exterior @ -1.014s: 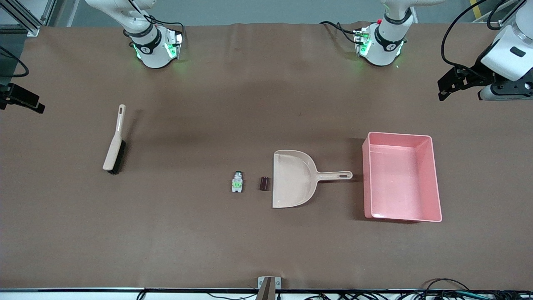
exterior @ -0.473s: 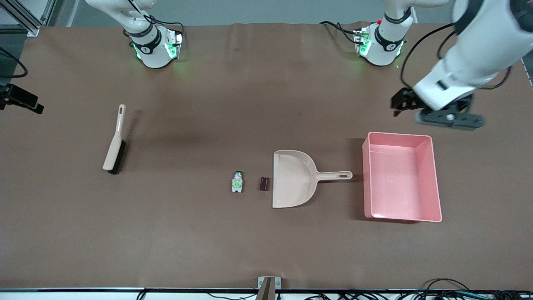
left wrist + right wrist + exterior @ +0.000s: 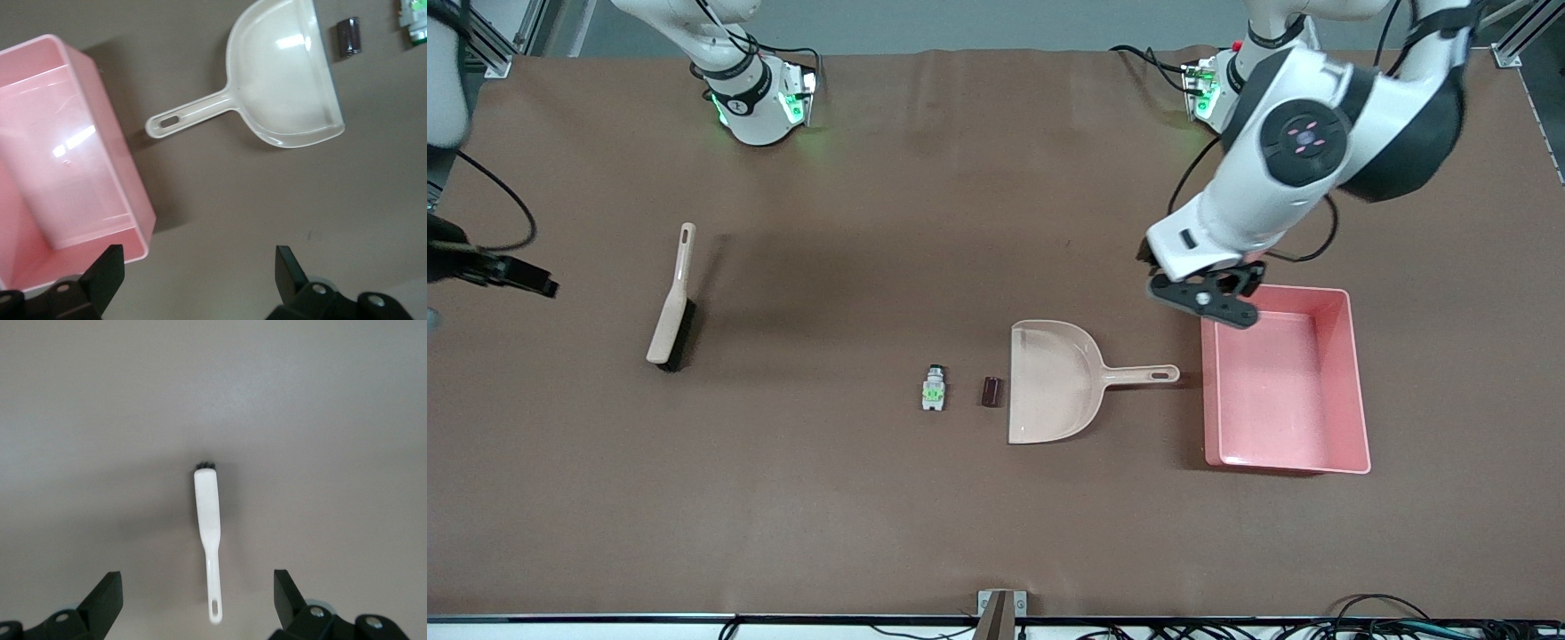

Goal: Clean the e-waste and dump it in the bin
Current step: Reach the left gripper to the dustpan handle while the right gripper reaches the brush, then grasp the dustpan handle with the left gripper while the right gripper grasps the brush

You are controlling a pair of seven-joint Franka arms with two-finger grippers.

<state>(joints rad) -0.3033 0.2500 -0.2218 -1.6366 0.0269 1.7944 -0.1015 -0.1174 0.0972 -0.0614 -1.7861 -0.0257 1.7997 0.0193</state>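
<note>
Left gripper (image 3: 1206, 299): up in the air over the corner of the pink bin nearest the dustpan handle; fingers (image 3: 107, 272) spread wide, nothing between them.
Right gripper (image 3: 511, 276): at the right arm's end of the table, up in the air; its wrist view looks down on the brush, fingers (image 3: 107, 593) wide apart and empty.
White-grey component (image 3: 934, 389): lying on the brown table mat, green middle, black tip pointing toward the robots' bases; well apart from both grippers.
Dark block (image 3: 991, 391): on the mat between the component and the dustpan, just beside the dustpan's open edge, not touching it as far as can be seen.
Dustpan (image 3: 1049, 380): beige, flat on the mat, mouth facing the e-waste, handle (image 3: 1143, 375) pointing at the bin.
Pink bin (image 3: 1352, 382): rectangular tub near the left arm's end, just beside the handle's tip; only bare pink floor shows inside it.
Brush (image 3: 671, 302): beige handle, dark bristles, lying toward the right arm's end, well apart from the e-waste.
</note>
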